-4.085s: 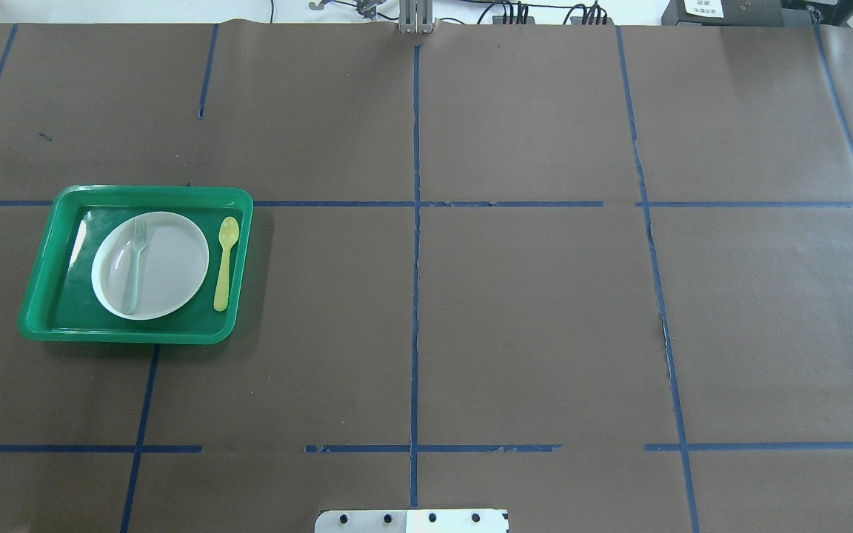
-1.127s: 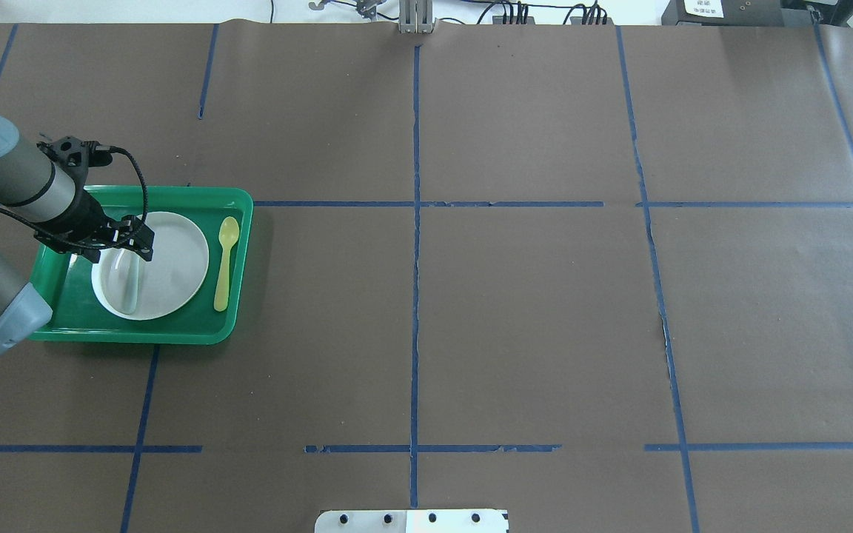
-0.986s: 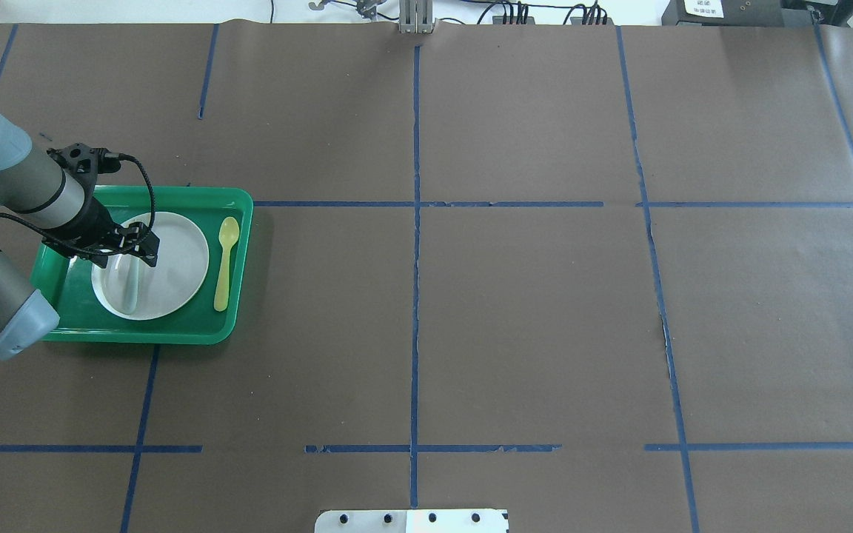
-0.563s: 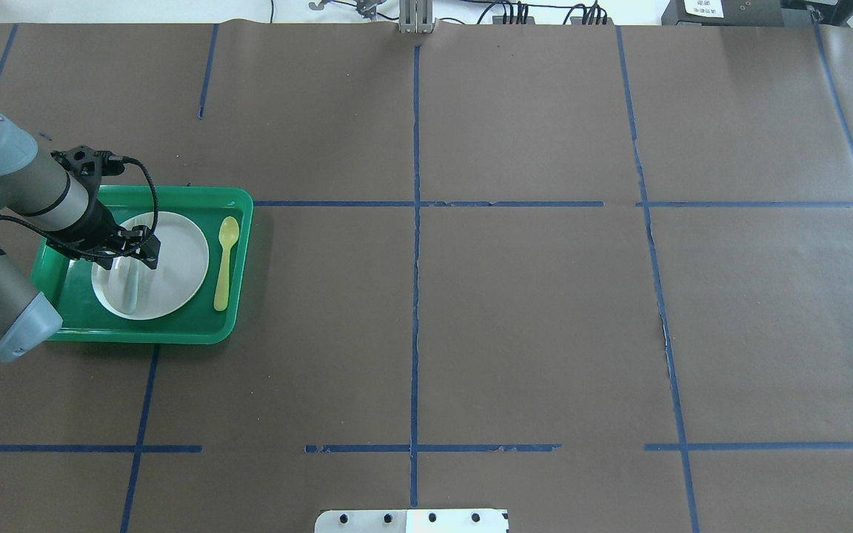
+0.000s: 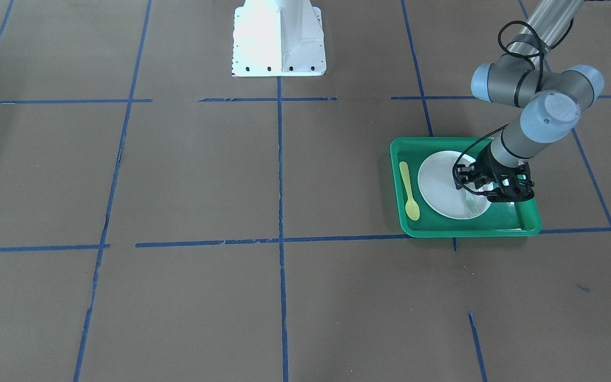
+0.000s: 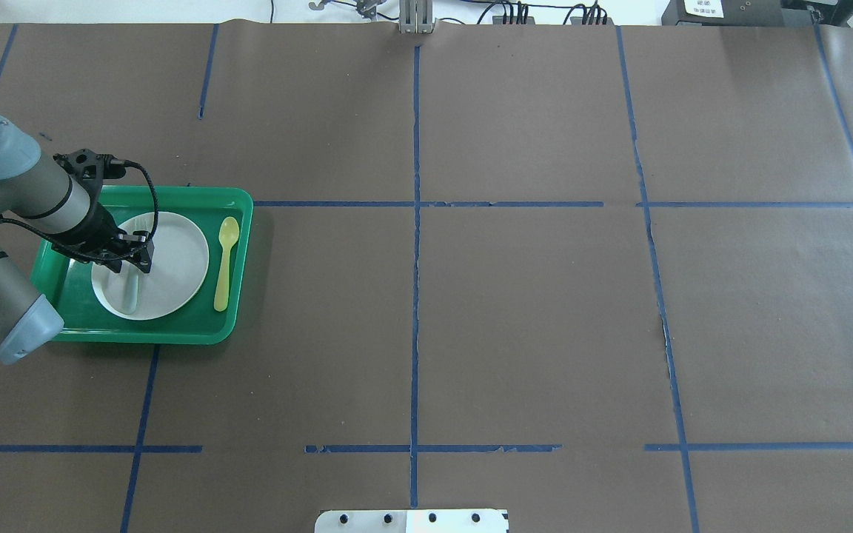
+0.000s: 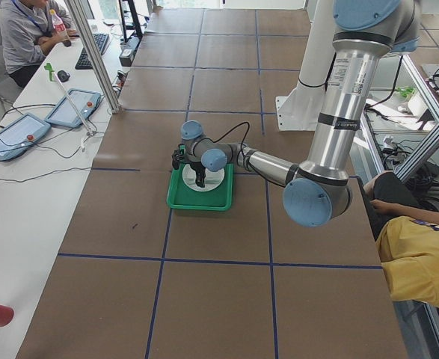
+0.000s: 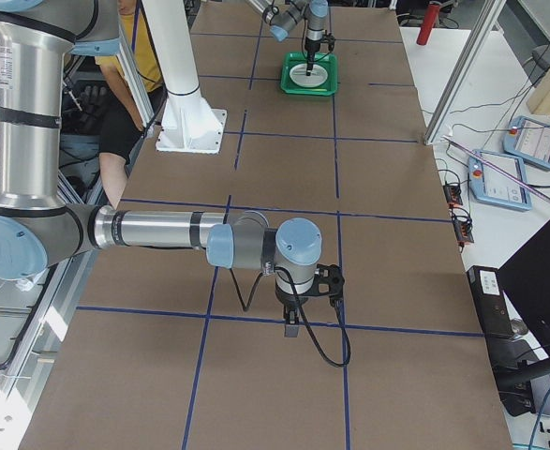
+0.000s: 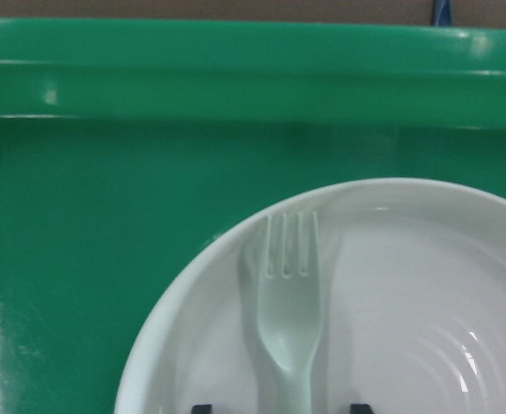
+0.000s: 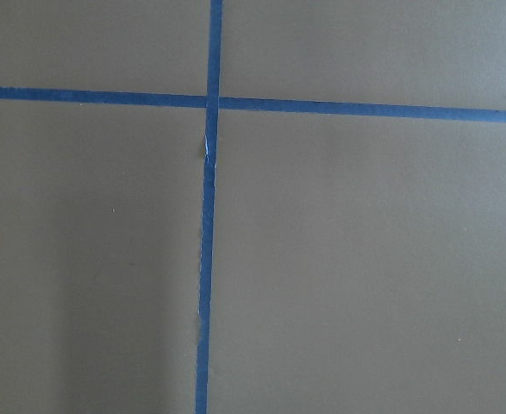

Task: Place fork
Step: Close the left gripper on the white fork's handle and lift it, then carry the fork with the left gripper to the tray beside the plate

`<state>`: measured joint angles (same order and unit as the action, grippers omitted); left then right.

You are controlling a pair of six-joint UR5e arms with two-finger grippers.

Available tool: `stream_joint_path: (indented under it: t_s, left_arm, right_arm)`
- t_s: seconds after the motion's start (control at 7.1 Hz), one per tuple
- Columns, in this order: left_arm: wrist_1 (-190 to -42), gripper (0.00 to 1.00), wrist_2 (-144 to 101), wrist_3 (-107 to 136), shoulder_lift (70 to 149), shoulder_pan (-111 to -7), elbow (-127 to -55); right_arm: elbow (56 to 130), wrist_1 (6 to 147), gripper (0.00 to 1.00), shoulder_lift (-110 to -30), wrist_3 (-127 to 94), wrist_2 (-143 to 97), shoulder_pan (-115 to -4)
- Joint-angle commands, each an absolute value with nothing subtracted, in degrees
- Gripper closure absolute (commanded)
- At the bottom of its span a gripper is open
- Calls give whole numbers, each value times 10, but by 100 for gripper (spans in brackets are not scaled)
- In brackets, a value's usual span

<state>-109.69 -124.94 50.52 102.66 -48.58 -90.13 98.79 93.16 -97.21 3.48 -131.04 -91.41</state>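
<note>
Fork: the fork (image 9: 289, 328) lies flat on the plate (image 6: 175, 259) inside the tray (image 6: 175, 194), on the plate's half away from the spoon (image 6: 225, 263).
Axis: parallel to the tray's short sides, tines toward its far rim.
Left jaws: apart, astride the fork's handle.
Right jaws: cannot tell; well away from the tray.
Room: bare surface (image 6: 530, 318) spreads wide beyond the tray's spoon side.

On my feed: green tray (image 6: 175, 194), white plate (image 6: 178, 263), yellow spoon (image 6: 224, 266), fork (image 9: 290, 319) looks pale mint I think, brown table (image 6: 530, 311), blue tape grid (image 6: 415, 296).
</note>
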Motion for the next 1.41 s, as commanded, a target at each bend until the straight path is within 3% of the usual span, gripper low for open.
stream_joint_path:
  t_s: [0.0, 0.42, 0.7, 0.99, 1.27]
  left_arm:
    - [-1097, 100, -1249, 507, 1027, -485, -901]
    - [-1092, 100, -1251, 507, 1026, -487, -921]
    - [-1088, 100, -1253, 476, 988, -541, -985]
    - [-1080, 100, -1251, 358, 945, -582, -977]
    - [-1087, 100, -1252, 406, 964, -575, -934]
  right_arm:
    - [988, 932, 0, -972, 34, -1310, -914]
    - [988, 932, 0, -972, 35, -1310, -914]
    - [988, 932, 0, -972, 34, -1310, -914]
    - [988, 932, 0, -972, 35, -1310, -914]
    - [988, 932, 0, -972, 35, -1310, -914]
